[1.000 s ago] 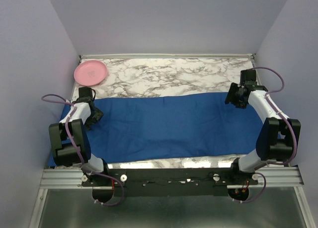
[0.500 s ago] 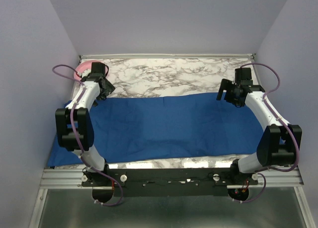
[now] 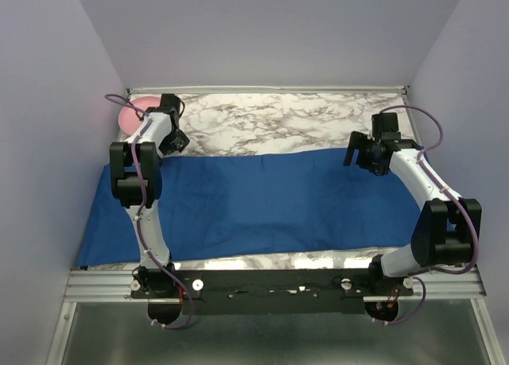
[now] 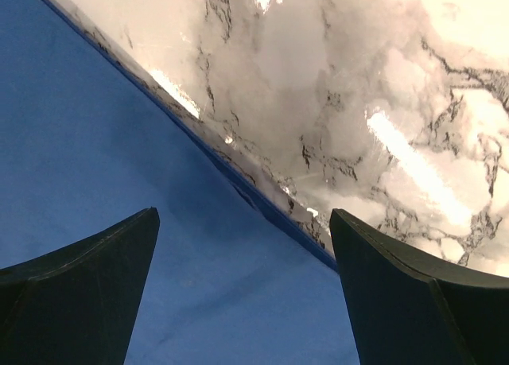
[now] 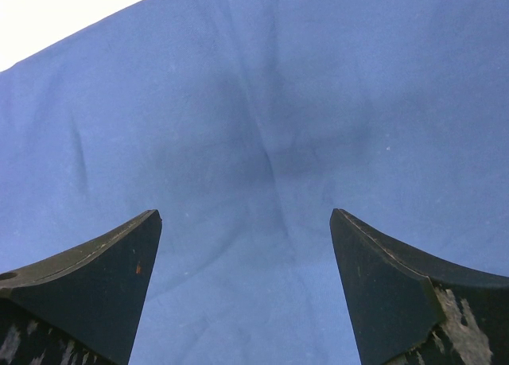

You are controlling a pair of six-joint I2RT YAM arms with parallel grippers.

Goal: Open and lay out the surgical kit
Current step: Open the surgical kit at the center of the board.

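The surgical kit shows only as a large royal-blue cloth wrap [image 3: 262,202] spread flat across the marble table; whatever it holds is hidden. My left gripper [image 3: 176,136] hangs open above the cloth's far left edge, and the left wrist view shows that edge [image 4: 238,182] running diagonally between its spread fingers [image 4: 87,285]. My right gripper [image 3: 358,152] hovers open over the far right part of the cloth [image 5: 262,142], nothing between its fingers [image 5: 398,293].
A pink plate [image 3: 134,112] lies at the far left corner of the marble table [image 3: 270,122], partly behind the left arm. Purple walls close in on both sides. The metal rail [image 3: 262,281] with the arm bases runs along the near edge.
Both grippers have opened wider. The left arm moved from over the left part of the cloth up to the far left corner. The right gripper shifted slightly left.
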